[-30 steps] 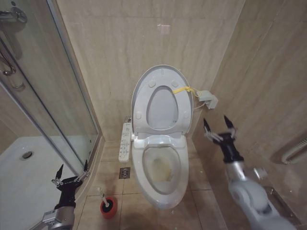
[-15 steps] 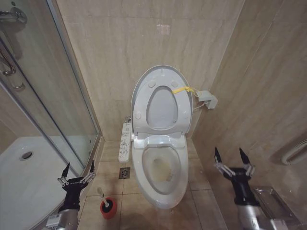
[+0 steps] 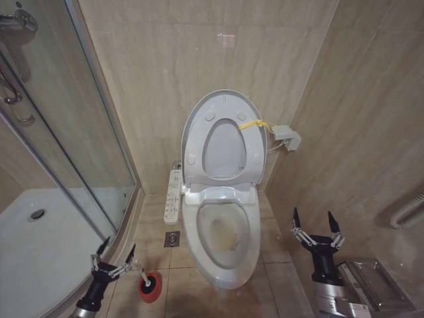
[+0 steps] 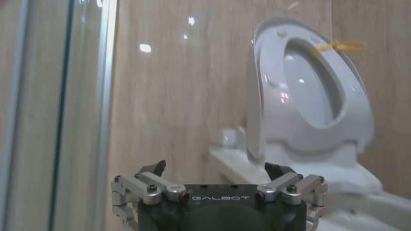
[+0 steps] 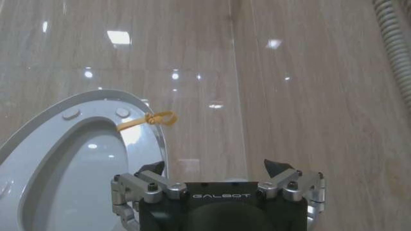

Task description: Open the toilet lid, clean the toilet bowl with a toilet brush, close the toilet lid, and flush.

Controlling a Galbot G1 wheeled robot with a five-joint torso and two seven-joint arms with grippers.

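The toilet lid (image 3: 224, 150) stands raised against the wall with the seat ring up against it and a yellow strap (image 3: 250, 124) at its edge. Below, the toilet bowl (image 3: 225, 236) lies uncovered, yellowish inside. On the floor left of the bowl, the toilet brush (image 3: 141, 270) stands in its red cup (image 3: 150, 287). My left gripper (image 3: 114, 260) is open, just left of the brush handle and apart from it. Low on the right of the bowl, my right gripper (image 3: 317, 226) is open and holds nothing. The lid (image 4: 308, 82) also shows beyond the left gripper (image 4: 217, 168), and the lid (image 5: 77, 159) with its strap (image 5: 151, 119) shows beyond the right gripper (image 5: 215, 166).
A glass shower wall (image 3: 66, 132) and a white shower tray (image 3: 33, 245) close off the left. A button panel (image 3: 173, 195) runs along the bowl's left side, with a floor drain (image 3: 171, 239) below it. A metal box (image 3: 371, 285) and a hose (image 3: 404, 212) sit at the right wall.
The right arm dropped from beside the raised lid to low at the bowl's right. The left gripper sank lower and closer to the brush handle.
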